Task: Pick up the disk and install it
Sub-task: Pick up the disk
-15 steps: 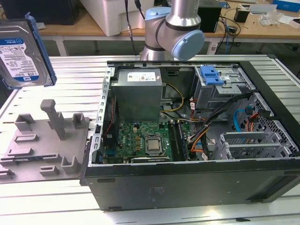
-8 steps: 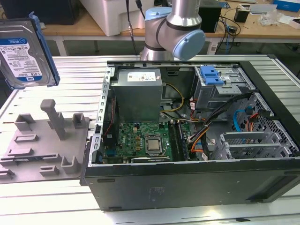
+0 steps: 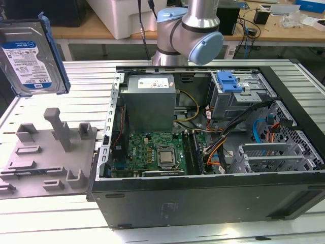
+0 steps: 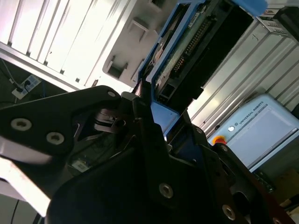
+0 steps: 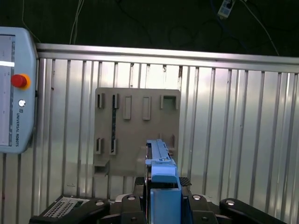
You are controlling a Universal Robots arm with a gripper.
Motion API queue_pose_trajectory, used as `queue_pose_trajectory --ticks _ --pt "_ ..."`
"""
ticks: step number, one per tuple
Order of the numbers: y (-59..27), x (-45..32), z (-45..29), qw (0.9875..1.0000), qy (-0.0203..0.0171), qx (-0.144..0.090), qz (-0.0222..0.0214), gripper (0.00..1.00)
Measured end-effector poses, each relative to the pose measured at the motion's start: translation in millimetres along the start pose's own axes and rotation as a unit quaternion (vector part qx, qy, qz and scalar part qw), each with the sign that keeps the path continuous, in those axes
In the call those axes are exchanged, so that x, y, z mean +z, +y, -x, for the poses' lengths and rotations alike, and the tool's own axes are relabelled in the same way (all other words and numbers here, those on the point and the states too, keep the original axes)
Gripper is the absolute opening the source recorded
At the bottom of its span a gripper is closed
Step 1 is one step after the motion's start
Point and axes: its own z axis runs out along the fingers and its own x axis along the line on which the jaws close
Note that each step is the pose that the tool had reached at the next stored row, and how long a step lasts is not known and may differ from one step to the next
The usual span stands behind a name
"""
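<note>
At the exterior view's upper left, off the surface: item 1, the disk (image 3: pixel 33 56). You see its label face on, blue carrier round the edge, long axis roughly upright w/ a slight tilt. It hangs above the grey fixture plate (image 3: pixel 51 147) and touches neither the plate nor the surface (image 3: pixel 81 86).

Item 2, the tool (image 5: pixel 161 181). In the first wrist view it is clamped on the disk, black fingers (image 5: pixel 196 201) either side of the blue carrier. The disk runs edge-on straight out from the tool, long axis pointing away from the wrist toward the plate below. The second wrist view agrees: carrier frame and connector end stick out past the tool body.

Item 3, the open computer case (image 3: pixel 203 195). It lies side-up on the surface, just beside the plate, toward the exterior view's right.

Item 4, the drive cage (image 3: pixel 238 99), w/ a blue latch piece (image 3: pixel 228 81) on top. It sits in the case's far corner, toward the exterior view's right.

Key relation for you: disk and cage are well apart. The cage lies across the whole case from the disk, toward the exterior view's right and lower than the disk. Judged status: pick-up done, install not yet done.

Item 5, misc.: a teach pendant (image 5: pixel 14 93) lies on the surface beside the plate.
</note>
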Motion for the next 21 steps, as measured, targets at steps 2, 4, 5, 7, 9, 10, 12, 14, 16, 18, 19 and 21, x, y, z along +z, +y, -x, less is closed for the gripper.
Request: queue_pose_trajectory --ticks 2,4,5,7,9,10,12,14,16,18,19,21 --pt "-3.0 -0.4 -1.9 1.0 -0.0013 0.0 0.0001 0.37" --pt "-5.5 -0.7 -4.0 1.0 -0.0021 0.0 0.0 0.37" --pt "-7.3 -1.4 -5.8 1.0 -0.0024 0.0 0.0003 0.37" --pt "-11.2 -3.0 -10.4 1.0 -0.003 0.0 0.0009 0.37" --pt "-12.9 -3.6 -12.9 1.0 -0.0032 0.0 0.001 0.37" --pt "-13.8 -3.9 -14.4 1.0 -0.0034 0.0 0.001 0.37" --pt "-15.6 -4.4 -17.2 1.0 -0.0036 0.0 0.0011 0.37" --pt "-17.4 -4.9 -20.7 1.0 -0.0036 0.001 0.0013 0.37" --pt "-19.0 -5.2 -23.9 1.0 -0.0036 0.001 0.0016 0.37" --pt "-20.4 -5.3 -26.4 1.0 -0.0036 0.001 0.0017 0.37" --pt "-21.1 -5.4 -27.6 1.0 -0.0036 0.002 0.0018 0.37" --pt "-23.3 -5.4 -30.7 1.0 -0.0036 0.002 0.0018 0.37"
